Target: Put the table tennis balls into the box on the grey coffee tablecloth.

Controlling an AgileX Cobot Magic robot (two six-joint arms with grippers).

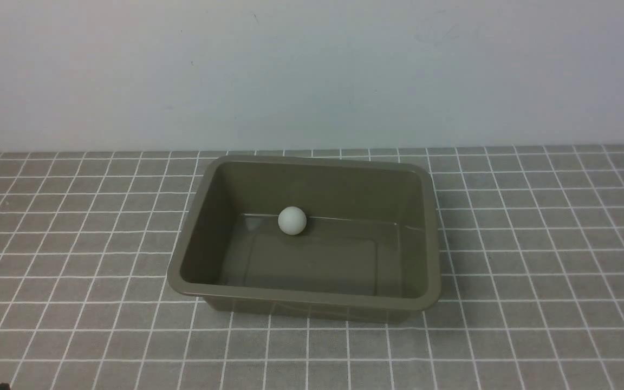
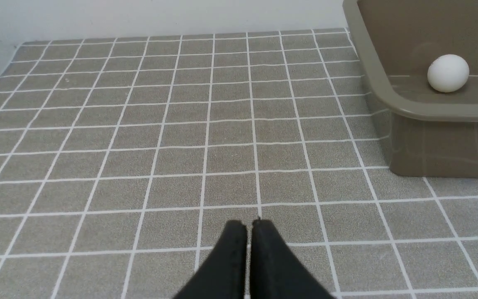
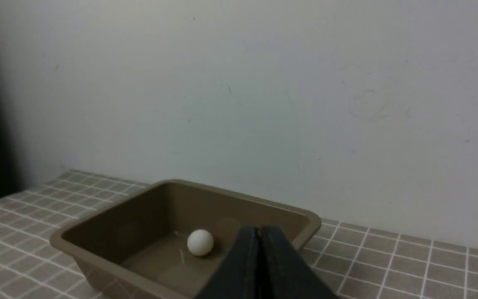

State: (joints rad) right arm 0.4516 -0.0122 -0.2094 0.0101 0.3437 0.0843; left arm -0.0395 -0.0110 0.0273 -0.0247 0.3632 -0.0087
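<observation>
Left gripper (image 2: 249, 226) and right gripper (image 3: 259, 233) are pressed together, empty; nudging the box (image 1: 203, 227) could bounce the ball (image 1: 292, 220) out.

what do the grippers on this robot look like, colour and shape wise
Only the finger ends show, in the wrist views. The left gripper has two matte black fingers, wide at the base and tapering to narrow rounded tips. The right gripper looks the same: plain black, wedge-shaped fingers. No cables, markings or labels are visible on either.
</observation>
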